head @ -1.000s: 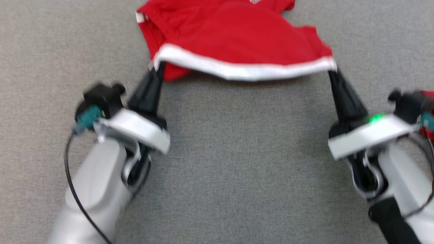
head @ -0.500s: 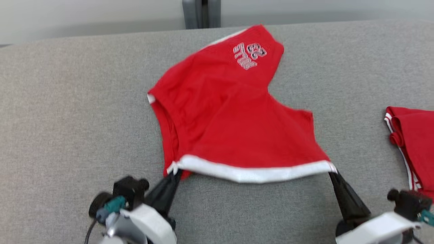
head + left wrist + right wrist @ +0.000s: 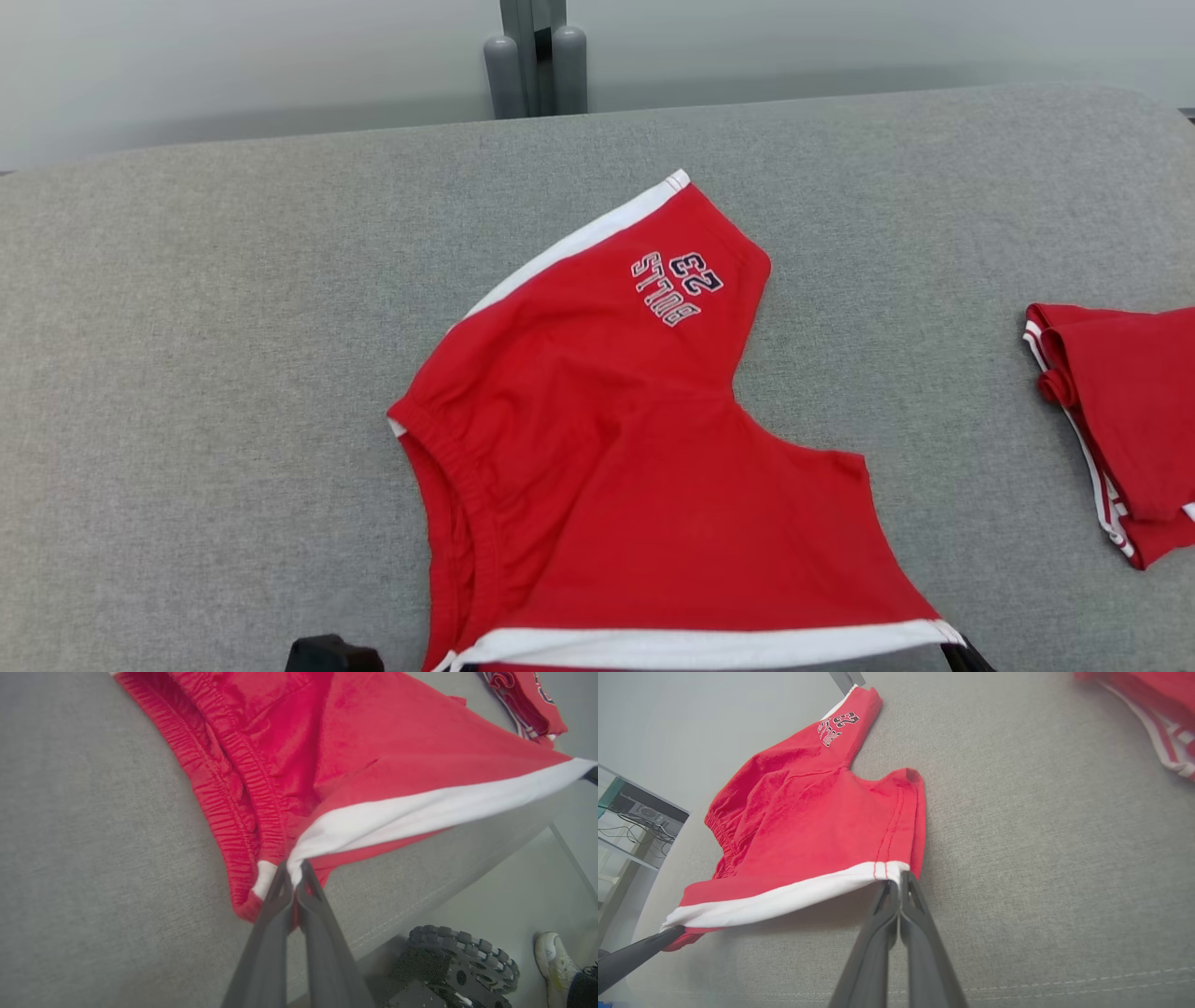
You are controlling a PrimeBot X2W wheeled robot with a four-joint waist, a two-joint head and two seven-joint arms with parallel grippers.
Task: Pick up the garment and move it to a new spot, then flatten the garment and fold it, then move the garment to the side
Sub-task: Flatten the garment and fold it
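Red shorts (image 3: 644,467) with a white hem band and a "BULLS 23" print lie on the grey padded table (image 3: 187,373). The near leg's white hem (image 3: 691,644) is pulled taut between my two grippers, just above the cloth surface. My left gripper (image 3: 294,875) is shut on the hem's left corner, beside the elastic waistband (image 3: 224,788). My right gripper (image 3: 899,879) is shut on the hem's right corner. The printed leg (image 3: 840,723) lies flat farther away. The left gripper's fingers (image 3: 635,954) show low at the left of the right wrist view.
A second red garment (image 3: 1120,420) lies folded at the table's right. A grey post (image 3: 534,56) stands behind the far edge. Past the near edge are my wheeled base (image 3: 462,961) and a person's shoe (image 3: 553,961). A shelf with equipment (image 3: 640,812) stands to the left.
Both arms have drawn back, dragging the shorts toward the near edge. Both grippers keep hold of the hem, and the printed leg now lies stretched out flatter.
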